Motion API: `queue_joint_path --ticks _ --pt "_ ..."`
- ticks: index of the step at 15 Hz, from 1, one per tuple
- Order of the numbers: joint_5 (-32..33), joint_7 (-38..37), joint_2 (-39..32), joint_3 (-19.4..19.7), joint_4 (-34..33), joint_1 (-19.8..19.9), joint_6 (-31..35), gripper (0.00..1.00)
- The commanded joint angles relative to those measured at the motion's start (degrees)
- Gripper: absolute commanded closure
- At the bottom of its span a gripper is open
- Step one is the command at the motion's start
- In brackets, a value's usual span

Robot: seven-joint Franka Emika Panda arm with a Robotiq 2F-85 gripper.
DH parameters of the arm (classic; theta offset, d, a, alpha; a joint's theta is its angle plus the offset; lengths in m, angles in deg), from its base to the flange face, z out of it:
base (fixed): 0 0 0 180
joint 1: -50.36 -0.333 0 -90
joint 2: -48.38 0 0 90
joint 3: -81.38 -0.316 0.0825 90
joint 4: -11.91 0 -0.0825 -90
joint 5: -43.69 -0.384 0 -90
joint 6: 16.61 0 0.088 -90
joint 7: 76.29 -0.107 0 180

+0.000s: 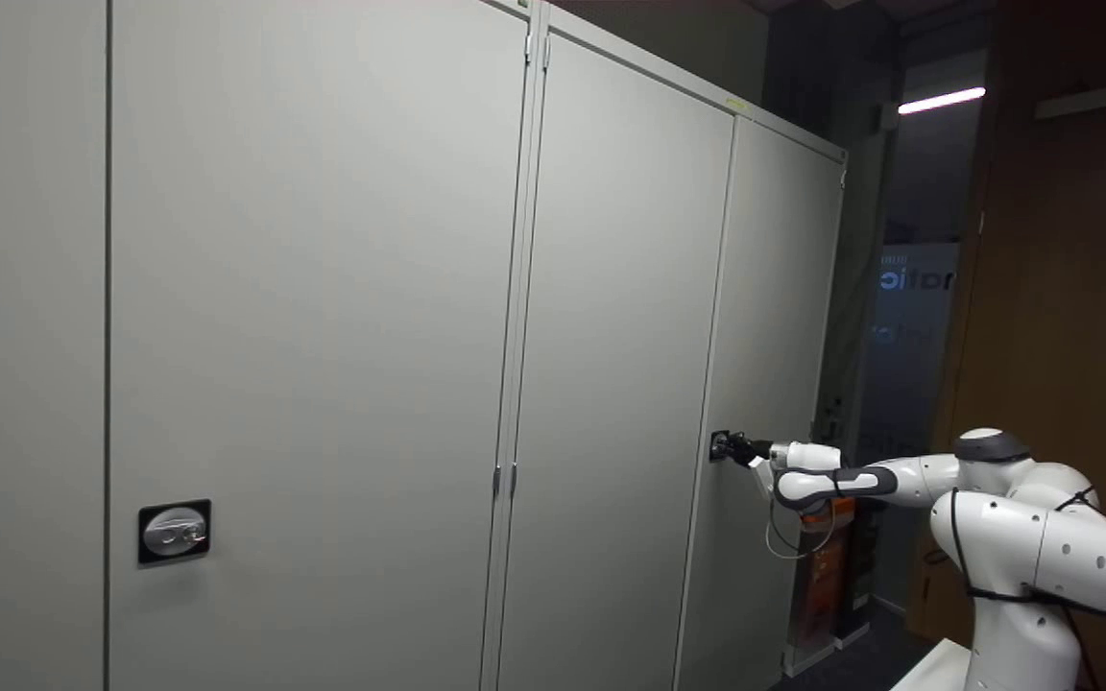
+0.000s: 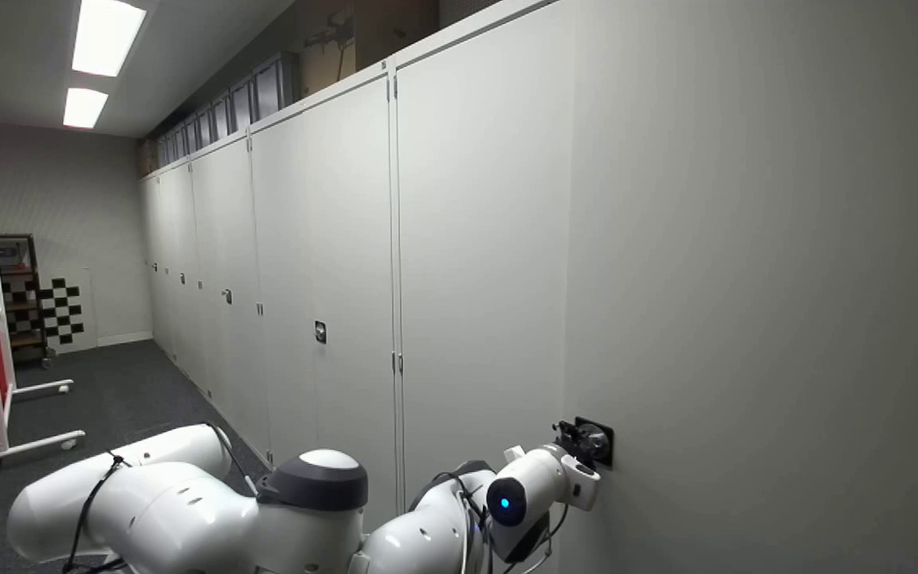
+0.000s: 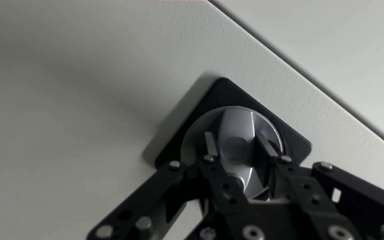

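In the wrist view, a silver handle (image 3: 236, 121) is seen straight ahead of the gripper (image 3: 234, 137), set in a round dial (image 3: 190, 140) on a black plate (image 3: 225, 91). The handle is straddled by the fingers (image 3: 211, 144), which are held partly apart, one along each long side; whether they are pressed against it cannot be told. Its long axis is turned nearly upright in that picture, roughly in line with the fingers, while the plate is seen tilted, one edge parallel to the door seam (image 3: 285, 59). In an exterior view, the plate is found on the cabinet door (image 1: 774, 288), just beside that seam; the white arm (image 1: 1004, 537) is stretched across to it, with the forearm roughly level and the gripper pointed at the door. In an exterior view where a blue light (image 2: 504, 503) is shown on the wrist, the plate is reached from the lower left, and the dial is partly covered by the fingers.
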Motion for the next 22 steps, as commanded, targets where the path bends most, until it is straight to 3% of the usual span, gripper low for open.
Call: queue_joint_path --ticks 1,13,22 --pt "1.5 4.8 0.0 2.1 -6.0 -3.3 0.0 0.92" --pt "0.0 17.3 0.0 2.2 -6.6 -3.5 0.0 0.92" --pt "-6.4 10.0 0.0 0.1 -3.8 -2.2 0.2 0.92"
